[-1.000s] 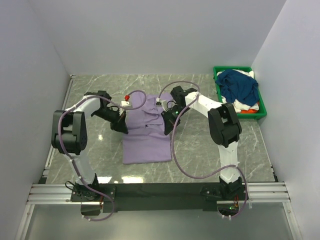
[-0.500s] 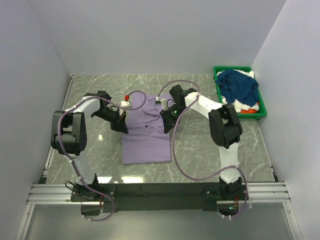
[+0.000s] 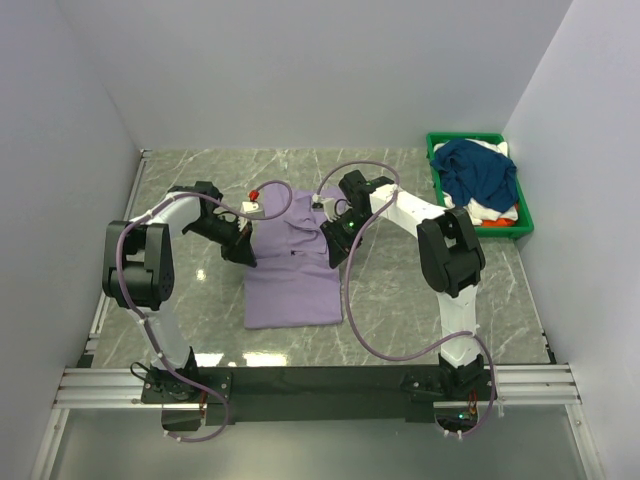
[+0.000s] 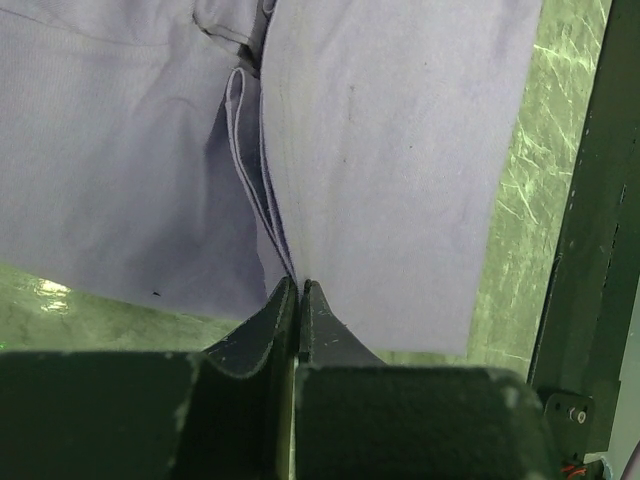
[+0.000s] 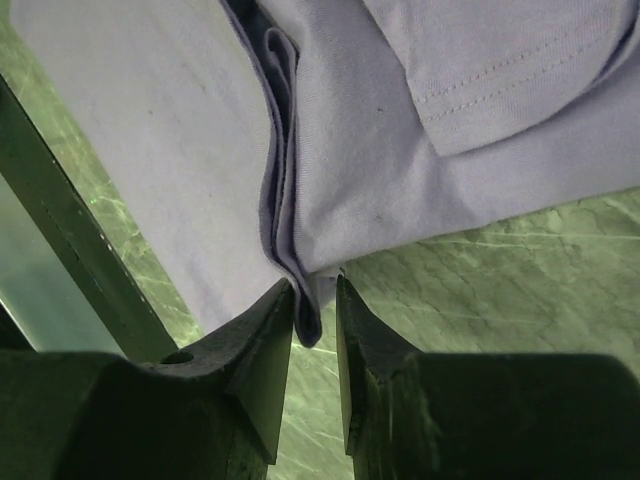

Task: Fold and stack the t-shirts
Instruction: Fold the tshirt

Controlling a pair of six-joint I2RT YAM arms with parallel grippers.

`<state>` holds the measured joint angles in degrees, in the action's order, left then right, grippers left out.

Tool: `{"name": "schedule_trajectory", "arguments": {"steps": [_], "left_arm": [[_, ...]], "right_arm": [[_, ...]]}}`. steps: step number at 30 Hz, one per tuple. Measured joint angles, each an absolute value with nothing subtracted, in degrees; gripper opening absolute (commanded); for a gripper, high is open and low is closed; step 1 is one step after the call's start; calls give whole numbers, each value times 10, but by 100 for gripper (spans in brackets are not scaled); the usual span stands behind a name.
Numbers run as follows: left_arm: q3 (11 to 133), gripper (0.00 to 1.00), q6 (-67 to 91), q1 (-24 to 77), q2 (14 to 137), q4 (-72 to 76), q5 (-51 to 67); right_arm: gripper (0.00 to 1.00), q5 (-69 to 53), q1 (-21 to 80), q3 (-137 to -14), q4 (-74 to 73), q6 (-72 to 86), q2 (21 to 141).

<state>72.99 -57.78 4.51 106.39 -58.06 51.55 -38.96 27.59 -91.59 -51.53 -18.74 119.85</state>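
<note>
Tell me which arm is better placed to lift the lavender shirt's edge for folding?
Probably left: the left pincer is shut on the lavender t-shirt; the right pincer stands open around its fold.

You see plain white walls point(image 3: 300, 70) closing in a grey marble desk point(image 3: 200, 170) on three sides, light glinting off it.

The navy t-shirt point(image 3: 478, 170) hides most of the white and orange garments point(image 3: 493, 210) beneath it.
</note>
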Motion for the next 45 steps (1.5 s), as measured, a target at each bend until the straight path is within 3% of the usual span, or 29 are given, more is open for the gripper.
{"name": "schedule_trajectory", "arguments": {"steps": [5,11,12,26,36,39,40,41,42,43,44,45], "left_arm": [[731,2,-578,45,1064,-583,515],[738,2,-587,45,1064,-594,516],[738,1,-590,45,1064,-597,516],[774,1,-638,40,1036,-654,518],[796,1,-591,36,1085,-585,513],[796,6,-571,36,1107,-556,506],[796,9,-563,36,1113,-546,502],[796,18,-559,36,1116,-536,499],[796,25,-554,36,1117,-528,495],[796,29,-549,36,1117,-522,492],[796,37,-542,36,1117,-515,489],[796,50,-537,35,1117,-510,486]], "right_arm": [[26,-387,276,-917,-517,-179,1197],[8,-389,276,-918,-519,-175,1180],[0,-389,276,-918,-520,-175,1175],[0,-415,275,-938,-533,-185,1160],[0,-409,267,-987,-526,-188,1195],[0,-399,266,-987,-522,-189,1212],[1,-394,266,-984,-518,-189,1216],[7,-389,266,-980,-515,-188,1218],[26,-383,266,-974,-512,-185,1218],[38,-377,266,-970,-511,-181,1218],[46,-368,266,-967,-510,-178,1218],[65,-362,266,-966,-508,-175,1218]]}}
